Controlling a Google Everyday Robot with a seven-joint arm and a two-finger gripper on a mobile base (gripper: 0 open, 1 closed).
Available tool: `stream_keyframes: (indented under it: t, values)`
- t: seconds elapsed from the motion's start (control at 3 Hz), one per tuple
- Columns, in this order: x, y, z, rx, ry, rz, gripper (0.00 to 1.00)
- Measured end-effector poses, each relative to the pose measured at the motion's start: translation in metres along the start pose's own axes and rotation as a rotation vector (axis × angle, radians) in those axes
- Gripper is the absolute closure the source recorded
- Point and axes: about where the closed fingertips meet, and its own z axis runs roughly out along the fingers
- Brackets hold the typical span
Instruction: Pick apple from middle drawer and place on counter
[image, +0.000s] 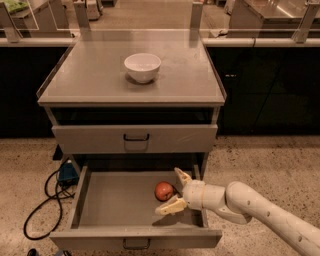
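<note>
In the open drawer (112, 202), pulled out so the arm can reach in from the right, the gripper (168, 192) holds its fingers spread either side of the apple (163, 191), apparently ready to pinch it, while the counter (95, 80) beyond carries a bowl (142, 66).

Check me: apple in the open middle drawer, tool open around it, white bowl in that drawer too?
Wrong on one point: camera view shows the white bowl on the counter, not in the middle drawer. Rest holds: apple in the drawer, tool open around it.
</note>
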Motion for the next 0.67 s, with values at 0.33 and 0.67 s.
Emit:
stream_keyframes:
  t: [0.33, 0.67]
  values:
    - [0.000, 0.000, 0.000, 0.000, 0.000, 0.000, 0.00]
    - [0.011, -0.008, 0.006, 0.043, 0.083, 0.028, 0.00]
